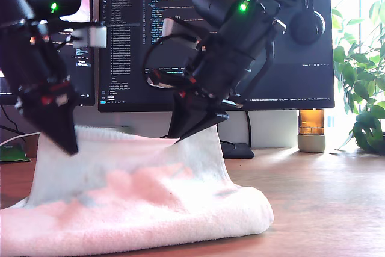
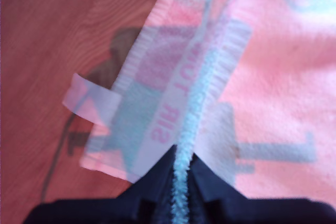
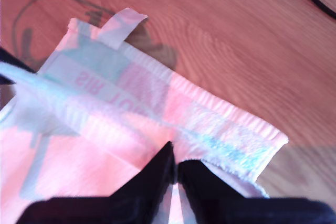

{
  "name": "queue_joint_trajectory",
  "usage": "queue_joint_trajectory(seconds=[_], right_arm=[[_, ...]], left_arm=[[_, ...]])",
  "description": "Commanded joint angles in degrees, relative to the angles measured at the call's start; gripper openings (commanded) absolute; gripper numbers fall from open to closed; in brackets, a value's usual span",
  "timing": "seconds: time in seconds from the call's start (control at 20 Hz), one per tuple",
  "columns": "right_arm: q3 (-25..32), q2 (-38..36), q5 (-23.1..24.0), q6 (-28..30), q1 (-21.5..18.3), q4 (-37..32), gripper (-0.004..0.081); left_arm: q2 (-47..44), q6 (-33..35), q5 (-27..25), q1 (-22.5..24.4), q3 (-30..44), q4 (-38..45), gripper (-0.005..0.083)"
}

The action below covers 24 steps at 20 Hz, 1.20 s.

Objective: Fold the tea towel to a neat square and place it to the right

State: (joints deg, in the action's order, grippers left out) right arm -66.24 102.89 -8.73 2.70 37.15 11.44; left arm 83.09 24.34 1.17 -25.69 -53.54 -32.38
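Observation:
The tea towel (image 1: pixel 150 203) lies in a thick pink and white heap on the wooden table (image 1: pixel 325 209), with its back edge lifted. My first gripper (image 1: pixel 63 142), at the exterior view's left, is shut on that edge. In the first wrist view its jaws (image 2: pixel 181 153) pinch a raised fold of the tea towel (image 2: pixel 273 77). My second gripper (image 1: pixel 192 130), near the exterior view's middle, is shut on the same fold farther along. The second wrist view shows its jaws (image 3: pixel 175 153) closed on the tea towel (image 3: pixel 94 150) near a corner.
A large monitor (image 1: pixel 216 40) stands right behind both arms. A black cable (image 1: pixel 234 147) lies at its foot. An amber-topped jar (image 1: pixel 311 130) and a leafy plant (image 1: pixel 361 88) stand at the exterior view's right, with bare wood in front of them.

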Motion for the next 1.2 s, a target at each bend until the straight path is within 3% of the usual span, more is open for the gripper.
queue_joint_trajectory(seconds=[0.0,0.4,1.15], right_arm=[[0.5,1.6,2.7,0.4,-4.3,1.4,-0.0013],[0.1,2.0,1.7,0.4,-4.7,-0.9,-0.0013],[0.1,5.4,1.3,0.1,-4.5,-6.1,-0.0012]], left_arm=[[0.5,0.1,-1.3,2.1,-2.1,-3.0,-0.0024],[0.9,0.1,1.9,3.3,-3.4,-8.1,-0.0024],[9.0,-1.0,5.9,7.4,-3.4,-5.2,-0.0024]])
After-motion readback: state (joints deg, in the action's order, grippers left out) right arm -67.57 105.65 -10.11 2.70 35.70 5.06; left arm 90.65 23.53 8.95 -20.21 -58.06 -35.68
